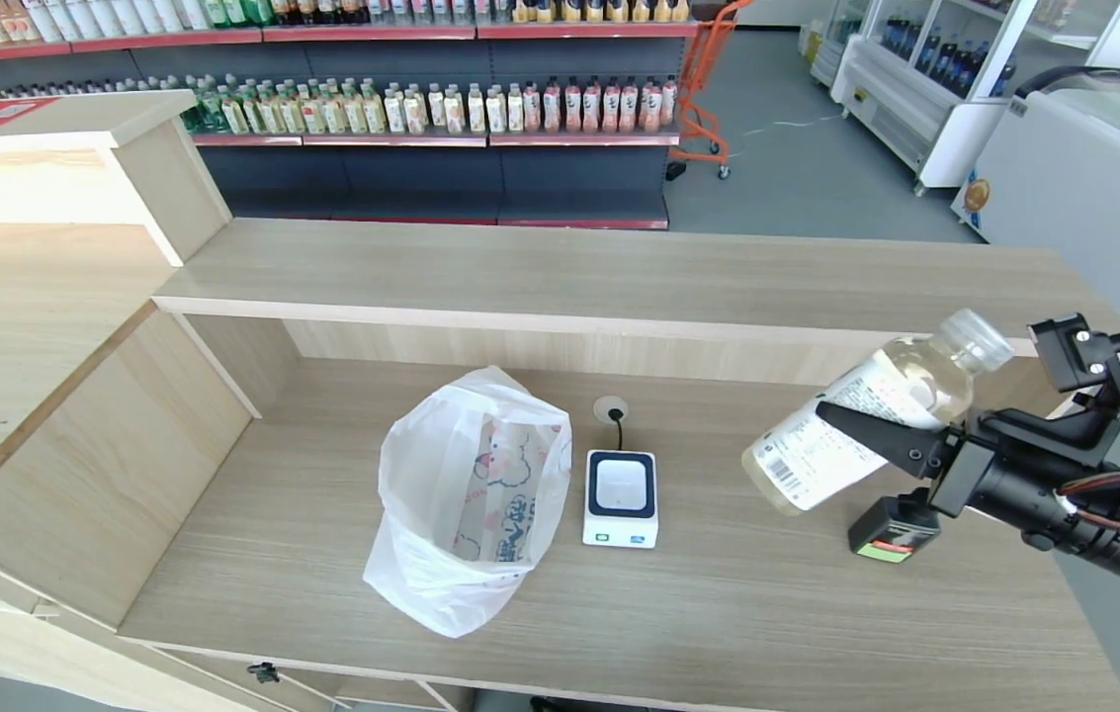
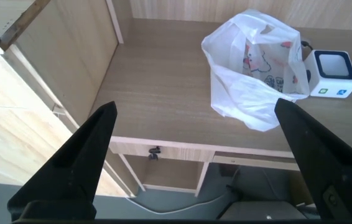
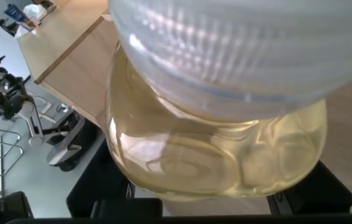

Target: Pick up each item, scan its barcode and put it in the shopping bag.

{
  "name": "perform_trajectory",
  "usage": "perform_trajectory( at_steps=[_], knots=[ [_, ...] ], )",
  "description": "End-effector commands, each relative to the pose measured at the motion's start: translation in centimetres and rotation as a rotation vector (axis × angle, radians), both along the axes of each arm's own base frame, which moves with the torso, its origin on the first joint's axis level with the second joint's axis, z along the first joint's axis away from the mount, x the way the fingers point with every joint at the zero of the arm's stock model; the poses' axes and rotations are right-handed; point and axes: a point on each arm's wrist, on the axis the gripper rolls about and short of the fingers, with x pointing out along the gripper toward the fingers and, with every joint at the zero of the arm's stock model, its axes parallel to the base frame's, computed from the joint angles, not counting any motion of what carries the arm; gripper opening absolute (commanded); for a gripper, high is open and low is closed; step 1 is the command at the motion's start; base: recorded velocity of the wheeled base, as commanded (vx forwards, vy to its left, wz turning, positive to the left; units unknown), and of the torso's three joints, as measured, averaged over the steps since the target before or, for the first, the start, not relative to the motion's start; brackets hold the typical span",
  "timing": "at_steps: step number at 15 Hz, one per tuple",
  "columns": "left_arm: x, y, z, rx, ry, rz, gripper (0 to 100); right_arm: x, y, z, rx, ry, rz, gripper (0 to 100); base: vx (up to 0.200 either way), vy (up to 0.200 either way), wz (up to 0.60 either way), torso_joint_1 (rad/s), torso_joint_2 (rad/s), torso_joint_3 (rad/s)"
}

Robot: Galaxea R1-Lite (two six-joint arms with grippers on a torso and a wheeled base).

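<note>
Shop table (image 1: 718, 613): right hand (image 1: 866, 435) clamped a bottle (image 1: 915, 391), tilted with barcode (image 1: 783, 477) exposed, likely for the scanner (image 1: 621, 496) beside the bag (image 1: 466, 494).

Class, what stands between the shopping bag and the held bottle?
The white scanner stands between shopping bag and bottle, nearer the bag; the head view shows it.

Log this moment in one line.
right end effector: shut on bottle, tilted, right of scanner | left end effector: open | shopping bag: open, empty
</note>
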Motion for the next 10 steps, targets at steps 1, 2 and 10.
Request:
perform_trajectory(
  at_steps=[1,2,10],
  knots=[
    [0.00,0.00,0.02,0.000,-0.001,0.001,100,0.18,0.02,-0.28,-0.002,0.012,-0.001,0,0.000,0.000,0.00,0.000,0.00,0.000],
    [0.01,0.00,-0.02,0.000,0.001,0.001,100,0.16,0.02,-0.38,-0.002,0.018,-0.001,0,0.000,0.000,0.00,0.000,0.00,0.000],
    [0.00,0.00,0.02,0.000,-0.001,0.001,100,-0.01,-0.01,-0.78,0.033,0.115,0.001,0,0.000,0.175,0.00,0.009,0.00,0.000]
  ],
)
